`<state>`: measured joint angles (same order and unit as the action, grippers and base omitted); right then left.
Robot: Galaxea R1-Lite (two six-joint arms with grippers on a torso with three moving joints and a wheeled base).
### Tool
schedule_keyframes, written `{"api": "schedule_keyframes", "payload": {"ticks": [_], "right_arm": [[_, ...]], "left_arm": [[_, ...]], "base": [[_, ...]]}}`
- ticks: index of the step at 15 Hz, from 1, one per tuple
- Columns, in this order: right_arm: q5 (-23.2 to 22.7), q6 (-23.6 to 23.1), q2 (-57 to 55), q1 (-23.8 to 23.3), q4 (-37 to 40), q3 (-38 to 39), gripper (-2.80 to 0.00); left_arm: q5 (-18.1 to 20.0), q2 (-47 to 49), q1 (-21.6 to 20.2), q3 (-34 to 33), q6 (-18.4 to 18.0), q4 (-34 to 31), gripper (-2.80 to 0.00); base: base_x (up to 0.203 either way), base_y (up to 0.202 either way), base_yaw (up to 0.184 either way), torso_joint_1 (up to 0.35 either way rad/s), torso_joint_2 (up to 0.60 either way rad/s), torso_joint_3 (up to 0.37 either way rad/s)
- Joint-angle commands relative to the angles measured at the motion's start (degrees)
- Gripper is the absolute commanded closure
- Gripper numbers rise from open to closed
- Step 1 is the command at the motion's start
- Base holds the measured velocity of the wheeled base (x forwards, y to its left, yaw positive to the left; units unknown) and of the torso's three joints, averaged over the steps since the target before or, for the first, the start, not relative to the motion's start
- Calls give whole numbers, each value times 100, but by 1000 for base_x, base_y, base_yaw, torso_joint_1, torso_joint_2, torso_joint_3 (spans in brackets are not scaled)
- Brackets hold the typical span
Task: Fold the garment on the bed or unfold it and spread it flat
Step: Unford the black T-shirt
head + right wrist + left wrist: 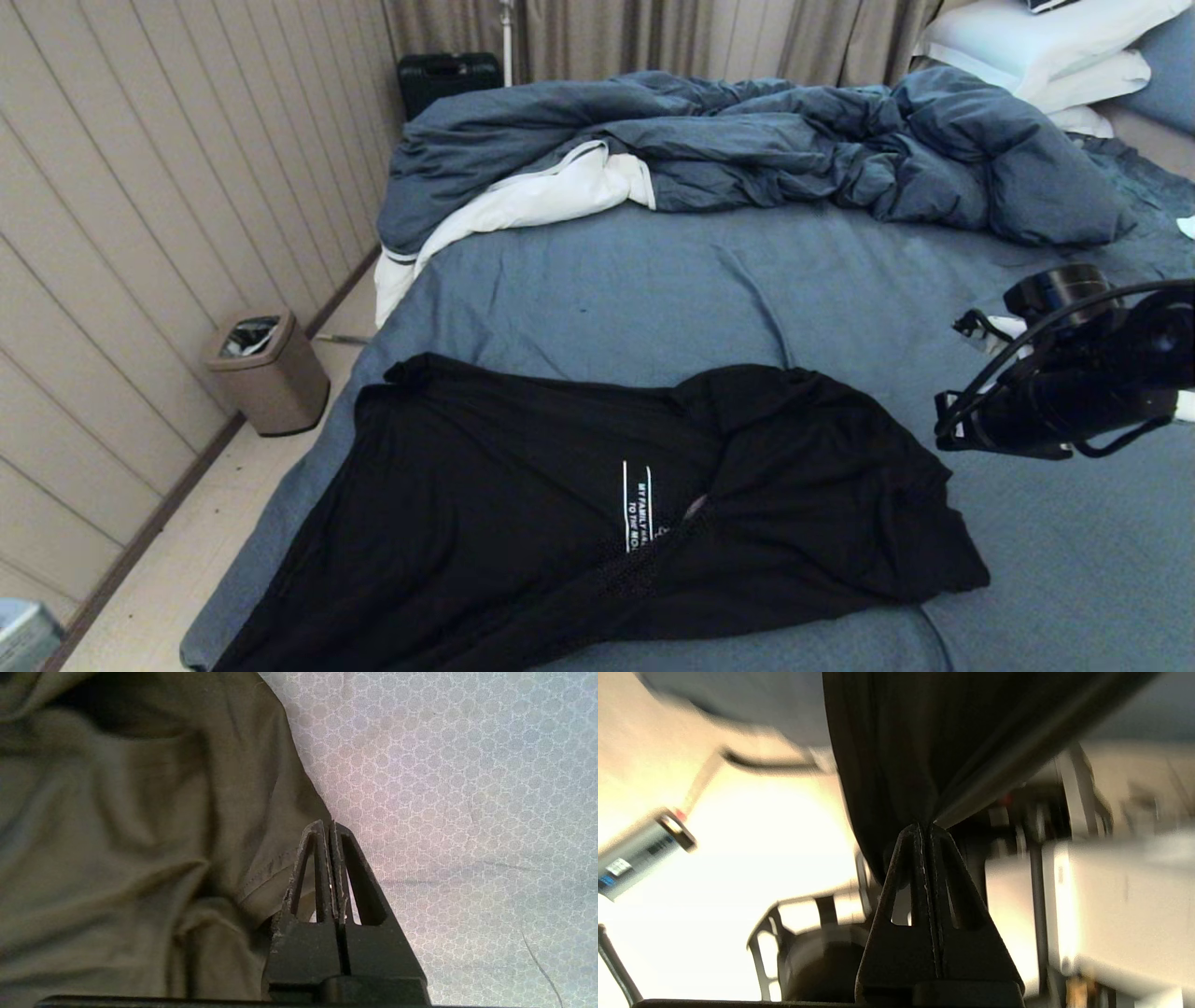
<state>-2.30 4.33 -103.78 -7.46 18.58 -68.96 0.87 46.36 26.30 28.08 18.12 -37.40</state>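
Garment (523, 504) crumpled on bed (653, 289); left tool (924, 828) pinches its fabric; right tool (331, 826) closed, empty.

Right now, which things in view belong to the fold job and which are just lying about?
Job:
- black short-sleeved T-shirt with white lettering
- slate-blue bed sheet
- left pincer, shut on black cloth
- right pincer, shut beside the shirt's edge

Lying about:
- rumpled dark-blue duvet
- white pillows
- brown waste bin
- black suitcase

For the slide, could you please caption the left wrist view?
Left claw shut on a bunched fold of the black T-shirt hanging taut.
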Motion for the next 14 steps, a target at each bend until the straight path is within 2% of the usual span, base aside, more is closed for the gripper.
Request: {"api": "schedule_keyframes", "payload": {"ticks": [1, 5, 10, 12, 14], "right_arm": [[2, -2, -14, -10, 5, 6, 0], [11, -20, -11, -1, 14, 32, 0], [-21, -16, -35, 114, 21, 41, 0], [-29, 4, 121, 389, 61, 36, 0], [-45, 36, 318, 948, 108, 32, 0]], "left_arm": [[329, -652, 39, -140, -26, -369, 0], [639, -868, 42, -411, -136, -559, 0], [613, -974, 42, -599, -437, -336, 0], [571, -909, 42, -663, -433, -14, 0], [497, -730, 37, -731, -429, 327, 0]], "base": [[0, 0, 0, 0, 0, 0], [0, 0, 0, 0, 0, 0], [0, 0, 0, 0, 0, 0], [0, 0, 0, 0, 0, 0], [0, 0, 0, 0, 0, 0]]}}
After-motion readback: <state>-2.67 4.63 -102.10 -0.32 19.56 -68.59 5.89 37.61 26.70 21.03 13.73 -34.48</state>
